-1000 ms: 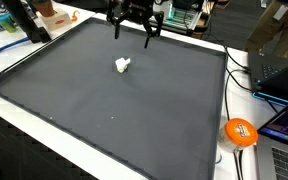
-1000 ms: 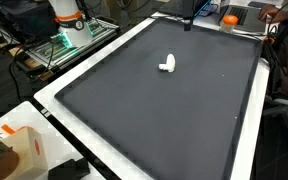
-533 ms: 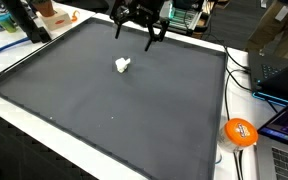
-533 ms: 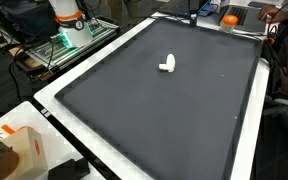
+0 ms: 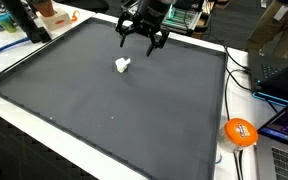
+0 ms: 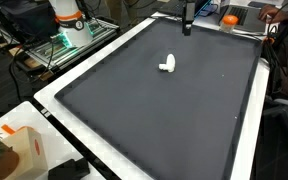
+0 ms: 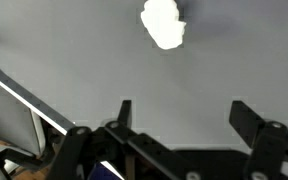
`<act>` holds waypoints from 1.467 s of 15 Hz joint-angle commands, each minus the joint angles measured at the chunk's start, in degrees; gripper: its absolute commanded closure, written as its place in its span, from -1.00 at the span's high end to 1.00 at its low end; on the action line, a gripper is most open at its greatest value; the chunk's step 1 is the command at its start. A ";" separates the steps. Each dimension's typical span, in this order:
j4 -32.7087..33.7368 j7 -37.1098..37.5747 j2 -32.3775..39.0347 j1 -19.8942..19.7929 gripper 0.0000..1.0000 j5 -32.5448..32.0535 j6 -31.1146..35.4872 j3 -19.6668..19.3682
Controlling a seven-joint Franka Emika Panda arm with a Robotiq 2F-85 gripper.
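Cluttered lab; dark mat (image 5: 134, 110) on white table (image 6: 84, 140); fingers (image 7: 125, 112) spread wide near white lump (image 5: 122, 66).

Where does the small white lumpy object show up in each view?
Exterior view: small white lumpy object left of centre, upper half, on the dark grey mat.
Exterior view: object above centre of the mat.
Wrist view: object top centre, beyond the open gripper.
Shared landmark: the dark grey mat.

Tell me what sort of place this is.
Probably a robotics lab or workshop: a large dark mat on a white table, laptops and cables along its edge, and a rack of lit electronics nearby.
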 commanded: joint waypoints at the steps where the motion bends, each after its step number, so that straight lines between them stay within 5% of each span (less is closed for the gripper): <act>1: -8.87 -7.32 -7.54 2.88 1.00 0.01 -3.08 2.25; 9: -29.97 -15.90 -22.25 4.73 1.00 0.01 -7.78 3.29; 14: -40.21 -11.21 -32.65 3.47 1.00 -0.11 -17.92 3.32; 22: -51.96 -0.29 -47.03 6.81 1.00 -0.13 -30.38 -0.37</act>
